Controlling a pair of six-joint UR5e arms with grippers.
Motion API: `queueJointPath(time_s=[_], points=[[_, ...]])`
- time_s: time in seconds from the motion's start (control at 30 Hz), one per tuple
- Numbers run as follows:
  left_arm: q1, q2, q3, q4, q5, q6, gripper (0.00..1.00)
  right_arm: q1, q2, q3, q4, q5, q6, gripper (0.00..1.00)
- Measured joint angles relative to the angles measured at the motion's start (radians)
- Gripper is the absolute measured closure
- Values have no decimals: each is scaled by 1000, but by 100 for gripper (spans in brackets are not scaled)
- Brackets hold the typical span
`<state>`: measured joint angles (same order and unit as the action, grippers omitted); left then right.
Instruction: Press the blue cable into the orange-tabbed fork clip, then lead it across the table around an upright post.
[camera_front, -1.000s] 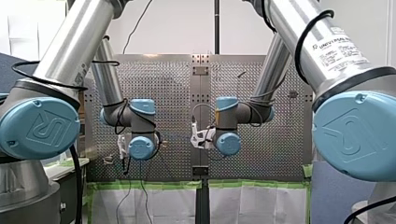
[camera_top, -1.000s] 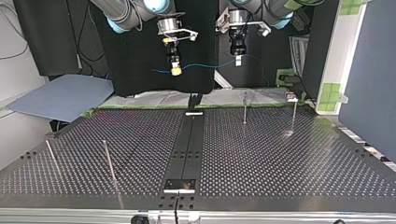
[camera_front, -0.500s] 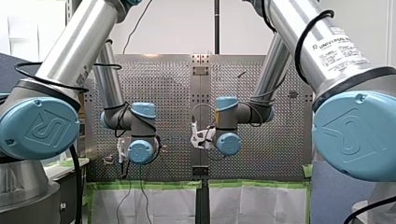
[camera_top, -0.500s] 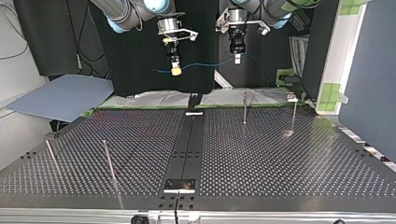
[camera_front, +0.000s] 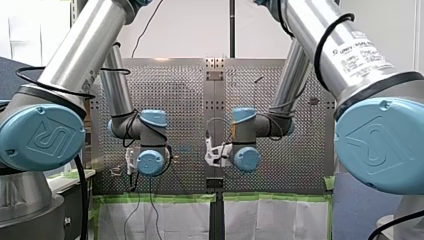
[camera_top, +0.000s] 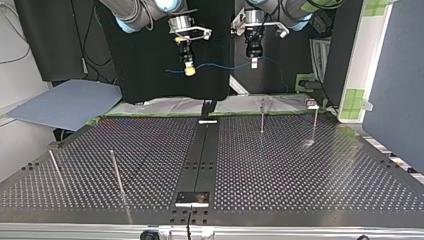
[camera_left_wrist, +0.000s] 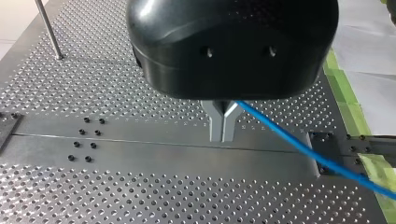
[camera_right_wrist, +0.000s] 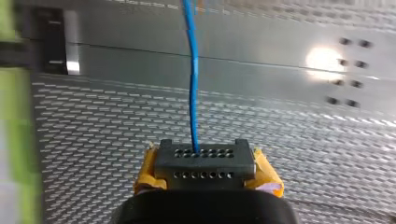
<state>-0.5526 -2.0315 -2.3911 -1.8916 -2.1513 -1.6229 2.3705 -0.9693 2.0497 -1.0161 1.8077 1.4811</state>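
Observation:
The blue cable (camera_top: 220, 66) hangs in the air above the table's far edge, strung between both grippers. In the top view my right gripper (camera_top: 189, 72), with yellow pads, is shut on it at the left, and a short tail sticks out beyond. My left gripper (camera_top: 254, 63) is shut on the cable further right. In the left wrist view the metal fingers (camera_left_wrist: 223, 137) are pressed together, and the cable (camera_left_wrist: 299, 147) runs out sideways from them. The right wrist view shows the cable (camera_right_wrist: 192, 88) leading straight ahead from the yellow-padded jaws (camera_right_wrist: 204, 158). A small clip (camera_top: 311, 104) sits at the far right corner.
Thin upright posts stand on the perforated table (camera_top: 300, 175): one at the far right of centre (camera_top: 262, 117), one beside the clip (camera_top: 314, 124), and two near the front left (camera_top: 116, 172) (camera_top: 55, 169). A dark strip (camera_top: 200, 160) runs down the middle.
In the top view my right gripper has risen a little with the cable. My left gripper shifted slightly earlier and has since held still.

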Motion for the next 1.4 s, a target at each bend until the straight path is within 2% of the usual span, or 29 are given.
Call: queueJointPath(time_s=[0.23, 0.67, 0.8, 0.9, 1.03, 1.2, 1.33, 1.4], points=[[0, 0, 0, 0, 0, 0, 100, 0, 53, 31, 8, -8, 1, 100], [1, 1, -1, 1, 1, -1, 100, 0, 59, 33, 8, -8, 1, 100], [12, 18, -18, 16, 18, -18, 100, -1, 48, 22, 19, -5, 4, 100], [18, 38, -38, 12, 38, -38, 100, 11, 30, 4, 32, -11, 17, 100], [26, 71, -71, -16, 55, -71, 100, 23, -3, -28, 33, -37, 48, 100], [54, 110, -108, -35, 62, -110, 100, 17, -42, -68, 56, -53, 88, 100], [88, 135, -144, -10, 92, -145, 100, 7, -82, -103, 82, -56, 127, 100], [104, 130, -159, 4, 107, -154, 100, 5, -92, -110, 85, -56, 137, 100]])
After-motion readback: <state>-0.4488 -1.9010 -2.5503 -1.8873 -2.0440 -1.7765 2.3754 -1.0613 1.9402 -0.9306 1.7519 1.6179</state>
